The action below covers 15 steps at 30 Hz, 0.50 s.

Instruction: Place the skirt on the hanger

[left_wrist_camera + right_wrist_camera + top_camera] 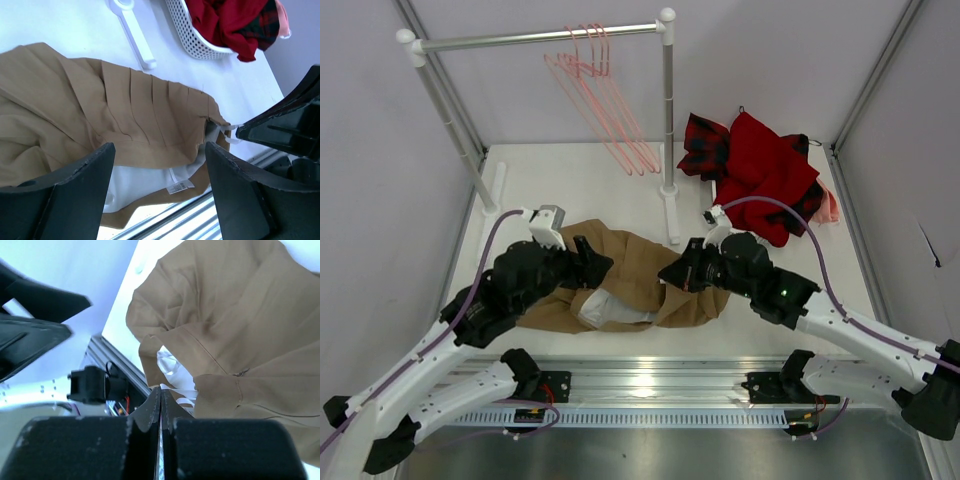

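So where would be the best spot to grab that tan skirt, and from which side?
Probably the waistband, along the near edge of the skirt. It gapes open there and shows the pale lining, so one finger could slip inside, coming down from above on the near side. The rest lies crumpled in loose folds.

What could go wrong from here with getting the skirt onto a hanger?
1. The right gripper seems to pinch only the white loop at the waistband, which could slip out on a lift.
2. The left gripper is open above the skirt, so a lift now would likely leave it hanging lopsided.
3. The pink hangers hang bunched together, so taking one may drag others.
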Available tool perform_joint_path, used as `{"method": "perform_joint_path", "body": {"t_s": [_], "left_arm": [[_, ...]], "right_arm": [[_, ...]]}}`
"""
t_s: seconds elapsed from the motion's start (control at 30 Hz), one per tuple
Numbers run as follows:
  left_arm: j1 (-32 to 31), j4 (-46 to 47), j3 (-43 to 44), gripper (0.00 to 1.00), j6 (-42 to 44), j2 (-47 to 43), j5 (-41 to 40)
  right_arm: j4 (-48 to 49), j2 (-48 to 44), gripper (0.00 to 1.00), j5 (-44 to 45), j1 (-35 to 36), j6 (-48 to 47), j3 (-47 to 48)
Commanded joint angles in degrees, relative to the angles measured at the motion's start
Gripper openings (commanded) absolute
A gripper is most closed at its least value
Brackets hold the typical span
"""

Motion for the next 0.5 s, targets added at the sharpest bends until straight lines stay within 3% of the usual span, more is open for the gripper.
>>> {"method": "perform_joint_path", "body": {"t_s": [0.0,0.1,0.3,0.47], "left_arm": [[-0.5,0.69,0.12,0.79,1.07,1.12,4.34],[-0.59,1.13,-0.42,0.78,-0.77,1.65,3.9],[-0.5,1.13,1.87,0.8,-2.45,4.81,-0.84],[0.03,1.3,12.48,0.89,-1.48,9.99,-8.38]], "right_arm": [[-1.63,0.86,0.0,-6.5,-0.7,-10.75,6.17],[-4.0,1.56,0.0,-9.23,-0.79,-16.2,7.5],[-4.63,1.21,0.0,-8.27,-1.49,-16.21,6.45],[-3.58,-1.33,0.0,-5.9,-2.54,-13.14,3.2]]}}
